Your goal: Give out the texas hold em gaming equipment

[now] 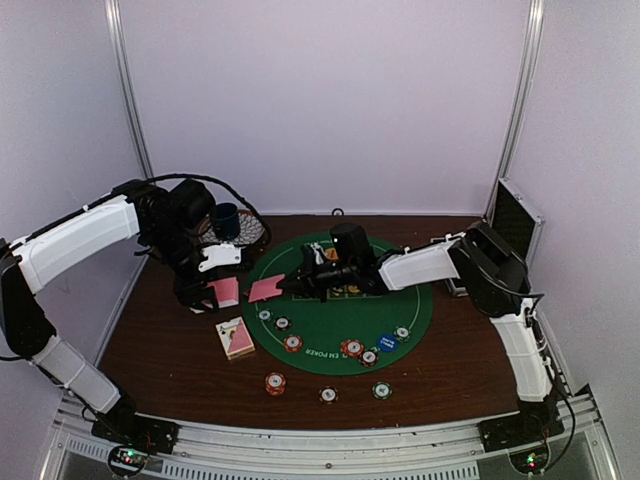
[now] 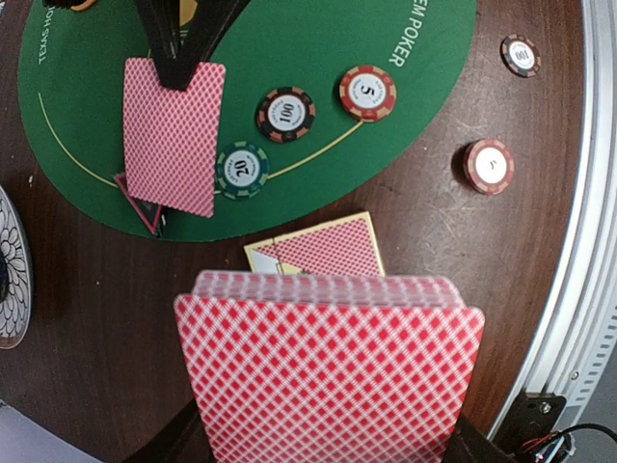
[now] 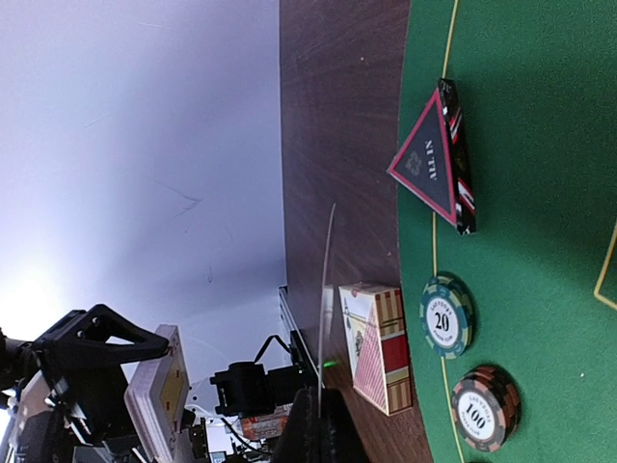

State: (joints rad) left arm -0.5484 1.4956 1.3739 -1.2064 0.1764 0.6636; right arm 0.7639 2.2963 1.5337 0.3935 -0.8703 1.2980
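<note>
Card (image 2: pixel 169 135), back up, pinched by its short end in the closed right jaws over the left edge of the mat (image 2: pixel 308 39) near the marker (image 3: pixel 429 166), long axis running out toward the deck (image 2: pixel 333 376) clamped in the left jaws just beside, above the desk (image 2: pixel 96 318).

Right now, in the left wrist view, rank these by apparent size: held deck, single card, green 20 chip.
1. held deck, though nearness to the camera inflates it
2. single card
3. green 20 chip
</note>
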